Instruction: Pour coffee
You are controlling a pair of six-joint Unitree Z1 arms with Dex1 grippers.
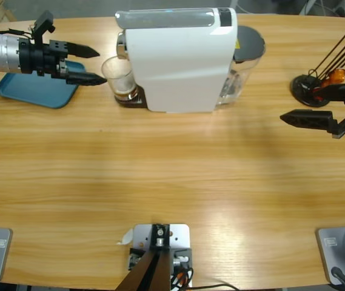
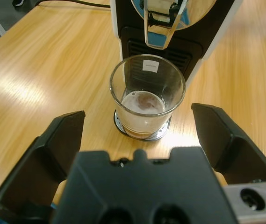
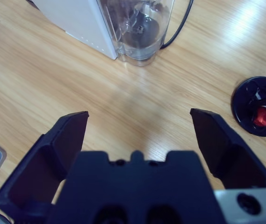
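Your left gripper (image 2: pixel 142 140) gapes before the machine (image 1: pixel 178 57) — tumbler (image 2: pixel 147 95) looks slick, fragile; grip mid-wall, coffee (image 2: pixel 143 103) level.

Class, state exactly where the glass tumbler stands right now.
In the high view the glass tumbler stands upper left of centre, under the white coffee machine's spout, just beyond the open left gripper.

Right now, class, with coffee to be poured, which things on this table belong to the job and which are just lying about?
Belongs to the job:
glass tumbler
coffee
white coffee machine
left tool, open beside the tumbler

Lying about:
blue tray
black capsule stand
right tool, open and idle
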